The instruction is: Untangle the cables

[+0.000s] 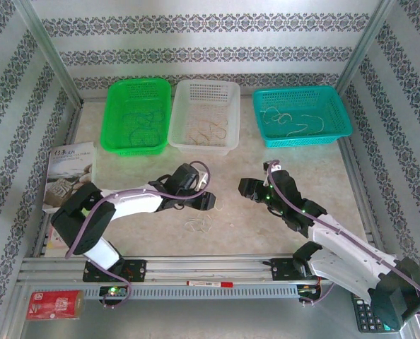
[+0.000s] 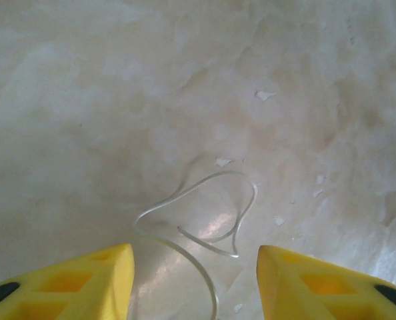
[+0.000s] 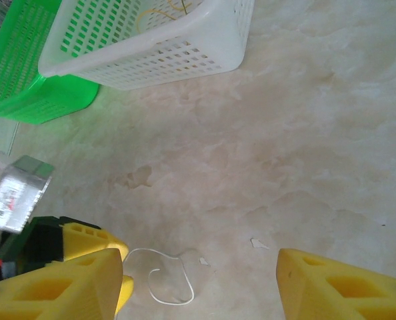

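One thin whitish cable [image 1: 199, 224] lies in a loose curl on the marble table, just right of the left arm. In the left wrist view that cable [image 2: 254, 193] loops on the tabletop between my yellow fingers, and one strand runs back toward the camera. My left gripper [image 1: 213, 203] [image 2: 195, 267] is low over it, jaws apart, neither finger touching the strand. My right gripper [image 1: 244, 188] [image 3: 198, 267] hovers open to the right with nothing between its fingers. Its view shows the same cable [image 3: 191, 293] beside the left gripper's yellow fingers [image 3: 85, 237].
Three baskets stand along the back: green [image 1: 139, 82] [image 3: 31, 73], white [image 1: 206, 82] [image 3: 151, 47] and teal [image 1: 298, 90], each holding thin wires. A booklet [image 1: 68, 173] lies at the left. A red packet [image 1: 54, 304], a pen [image 1: 210, 283] and a calculator [image 1: 369, 314] lie at the near edge.
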`<act>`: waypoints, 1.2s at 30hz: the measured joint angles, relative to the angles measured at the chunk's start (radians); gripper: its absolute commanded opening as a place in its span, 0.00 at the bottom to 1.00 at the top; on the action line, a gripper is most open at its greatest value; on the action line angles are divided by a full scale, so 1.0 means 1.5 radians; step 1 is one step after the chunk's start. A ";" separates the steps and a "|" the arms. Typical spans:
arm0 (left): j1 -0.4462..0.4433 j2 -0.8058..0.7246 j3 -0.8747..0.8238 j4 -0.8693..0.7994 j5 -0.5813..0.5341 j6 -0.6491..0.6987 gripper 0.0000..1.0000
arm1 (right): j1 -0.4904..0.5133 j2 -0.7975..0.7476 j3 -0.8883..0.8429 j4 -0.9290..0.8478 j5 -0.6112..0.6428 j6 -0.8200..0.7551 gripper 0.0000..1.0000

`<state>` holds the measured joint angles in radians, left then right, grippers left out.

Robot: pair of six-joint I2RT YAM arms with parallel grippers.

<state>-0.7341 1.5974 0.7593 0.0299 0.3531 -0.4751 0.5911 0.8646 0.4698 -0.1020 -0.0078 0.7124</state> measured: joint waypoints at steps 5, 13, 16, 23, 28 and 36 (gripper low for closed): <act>-0.004 0.023 0.000 -0.009 -0.011 0.006 0.19 | 0.000 0.000 0.000 0.000 -0.007 0.004 0.63; -0.004 -0.002 0.015 -0.024 -0.027 0.011 0.00 | 0.000 0.003 0.001 0.004 -0.044 0.011 0.63; -0.004 -0.047 0.022 -0.034 -0.030 0.011 0.00 | 0.000 0.004 0.002 0.016 -0.061 0.013 0.64; -0.004 -0.155 0.036 -0.036 -0.035 0.003 0.00 | 0.001 0.006 0.005 0.054 -0.107 0.013 0.67; -0.004 -0.195 0.041 -0.038 -0.040 -0.003 0.00 | 0.014 0.014 0.016 0.079 -0.135 0.013 0.68; -0.004 -0.212 0.044 -0.038 -0.040 -0.007 0.00 | 0.053 0.052 0.050 0.112 -0.148 0.010 0.68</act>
<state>-0.7406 1.2789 0.8253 -0.0273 0.2935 -0.4850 0.6701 0.9421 0.5449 0.0666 -0.2302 0.7273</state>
